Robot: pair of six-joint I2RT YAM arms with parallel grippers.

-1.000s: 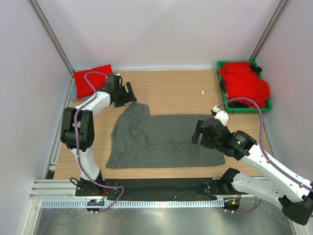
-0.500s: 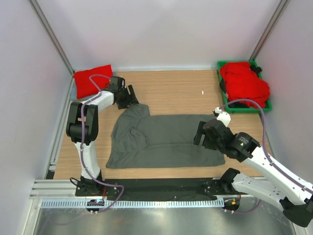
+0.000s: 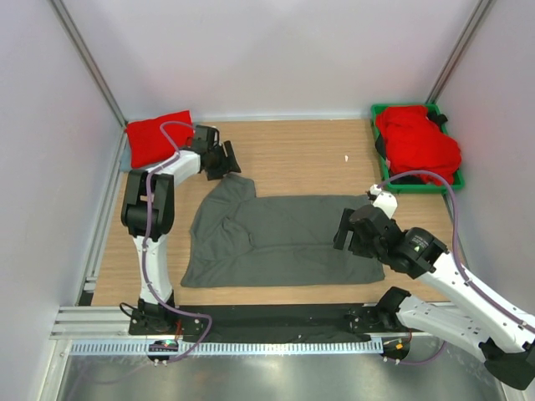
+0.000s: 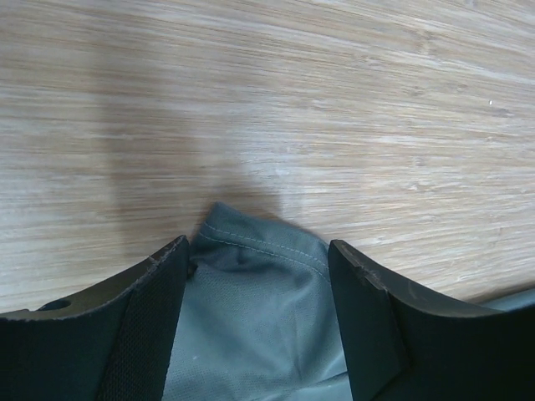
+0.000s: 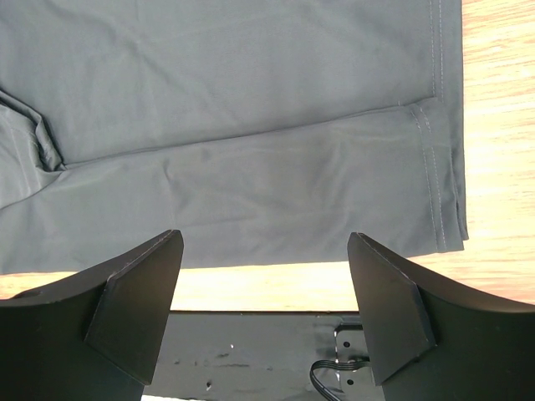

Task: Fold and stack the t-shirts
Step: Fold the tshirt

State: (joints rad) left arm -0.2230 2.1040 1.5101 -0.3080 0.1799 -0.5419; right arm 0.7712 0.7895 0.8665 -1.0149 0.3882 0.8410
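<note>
**Top camera:** We are looking at a plain charcoal grey shirt (image 3: 284,238) lying spread on the wooden table (image 3: 292,150) between the two arms. It is lying mostly flat, its long side running left to right. Creases are bunching toward its left end, and one lobe of cloth is sticking out toward the far left. A folded red shirt (image 3: 155,138) is sitting at the table's far left corner. More red shirts (image 3: 418,142) are lying heaped in the green bin (image 3: 378,113) at the far right. The left claw (image 3: 227,159) is reaching down at the grey shirt's far lobe, closing but gripping nothing. The right claw (image 3: 344,234) is hanging over the shirt's right end, released.

**Left wrist camera:** We are seeing two black fingers (image 4: 142,334) standing apart, with a rounded tip of grey cloth lying between them on the wood grain. The cloth is showing a fine knit and one row of pale stitching along its edge. We cannot tell whether the fingers are touching it.

**Right wrist camera:** We are looking down on smooth grey cloth filling most of the frame. One layer's long edge is crossing the middle, and a double-stitched hem is running down the right side beside bare wood. The right claw's fingers are spread wide above the shirt's near edge, holding nothing. Beyond that edge, a strip of table and a black rail (image 5: 251,355) are showing.
</note>
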